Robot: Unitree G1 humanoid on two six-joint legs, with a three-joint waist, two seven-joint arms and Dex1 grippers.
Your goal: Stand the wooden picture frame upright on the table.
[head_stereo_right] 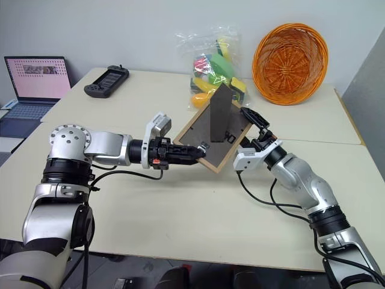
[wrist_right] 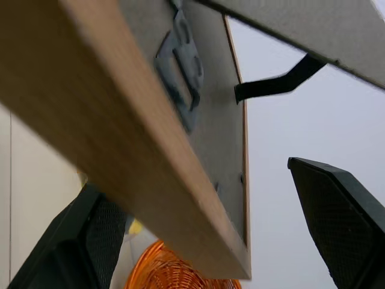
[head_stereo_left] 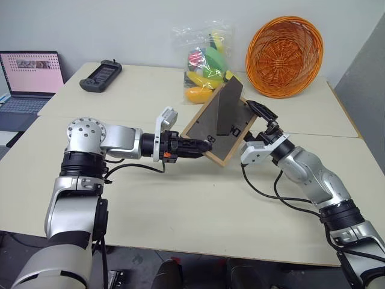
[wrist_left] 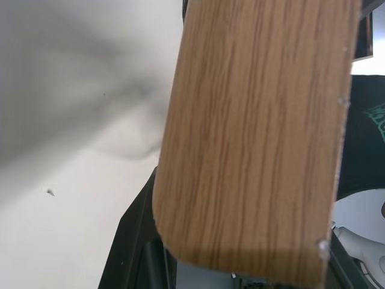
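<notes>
The left gripper (head_stereo_left: 206,146) pinches the wooden picture frame (head_stereo_left: 220,129) at its seven-o'clock edge (stand flap out); at three o'clock the right gripper (head_stereo_left: 260,114) gapes wide, empty.

wall: plain pale grey-white (head_stereo_left: 120,24), runs behind the far table edge
panel: darker grey (head_stereo_left: 367,78), right of the orange basket
orange basket: wicker (head_stereo_left: 284,55), tipped up against the wall
bag: clear plastic, bright toys inside (head_stereo_left: 207,60), just left of the basket
controller: dark handheld (head_stereo_left: 100,76), well left of the basket
laptop: open, pinkish screen (head_stereo_left: 31,73), furthest left of the basket, on a separate lower surface
light: even, soft shadows
</notes>
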